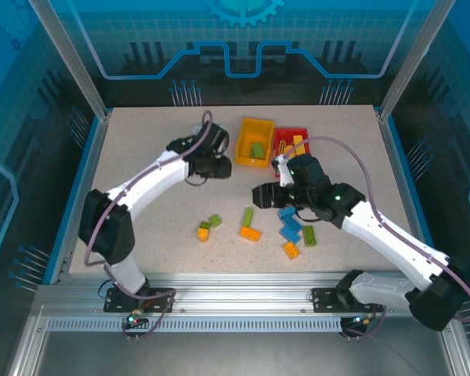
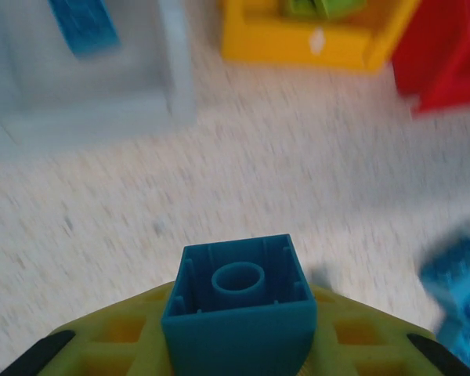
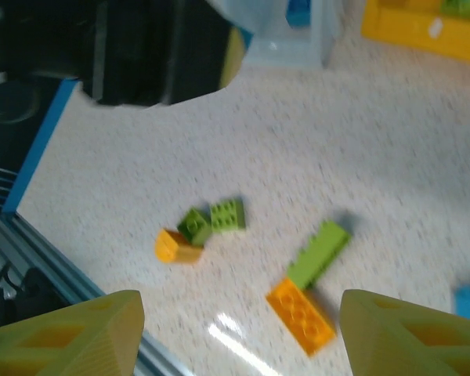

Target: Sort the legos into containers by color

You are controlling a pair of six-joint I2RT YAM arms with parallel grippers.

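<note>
Left gripper (image 1: 219, 166) clamped on a blue brick (image 2: 239, 301) over the table's (image 1: 360, 157) far middle, by white bin (image 2: 176, 74), yellow bin (image 1: 251, 162), red bin (image 1: 286, 131), right gripper (image 3: 236, 321) spread wide, empty, loose legos (image 1: 249, 232) toward the near edge

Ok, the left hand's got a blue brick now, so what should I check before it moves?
1. Grip: blue brick sits between the left hand's fingers. Ok.
2. Brick square in the grip: picture too blurred. Cannot tell.
3. Target: white bin lies ahead, with a blue piece inside, so the color matches. Ok.
4. Path: bare table lies between the hand and the white bin. Ok.
5. Neighbor: yellow bin stands close beside the white one and holds green; aim well left. Ok.
6. Right hand: open, empty, apart from the left arm. Ok.
</note>
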